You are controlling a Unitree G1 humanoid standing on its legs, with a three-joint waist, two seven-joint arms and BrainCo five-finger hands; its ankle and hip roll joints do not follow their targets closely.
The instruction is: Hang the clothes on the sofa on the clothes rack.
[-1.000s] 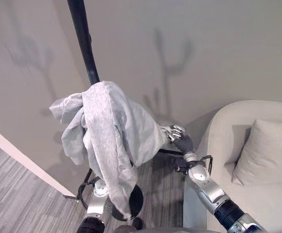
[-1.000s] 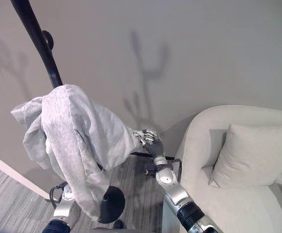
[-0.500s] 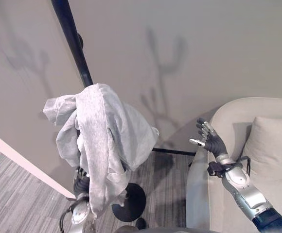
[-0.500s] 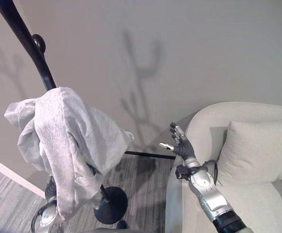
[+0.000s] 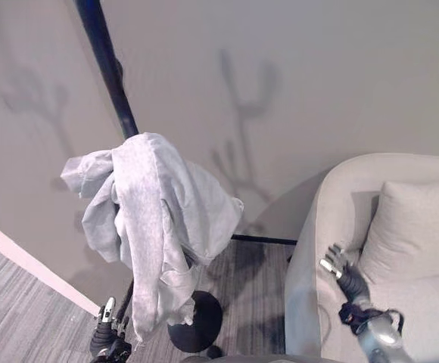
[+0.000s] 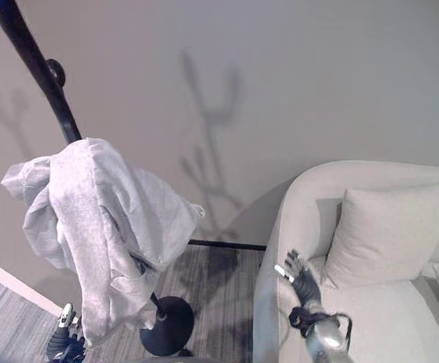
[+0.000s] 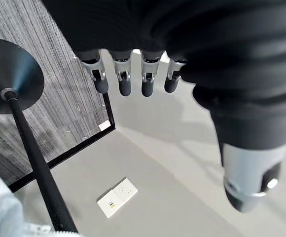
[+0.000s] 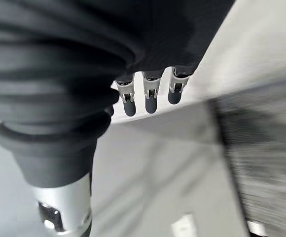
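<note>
**Everything placed from the clothes rack**

We see the garment (image 5: 155,227) draped on the clothes rack (image 5: 107,72), hanging over its pole above the base (image 5: 197,324). The wall (image 5: 318,76) stands behind the rack. The sofa (image 5: 333,227) sits to the rack's right, with a cushion (image 5: 409,231) on its seat against the backrest.

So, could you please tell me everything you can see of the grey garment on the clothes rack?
The grey garment is pale, soft-looking knit fabric, draped in a bunched heap over the black clothes rack, partway up its slanted pole. Folds fall down both sides; one long strip hangs lowest, ending above the rack's round base. A rumpled lobe bulges on one side, a smoother panel on the other. Neither hand touches it: the left hand is low beside the hem, the right hand over the sofa.
</note>
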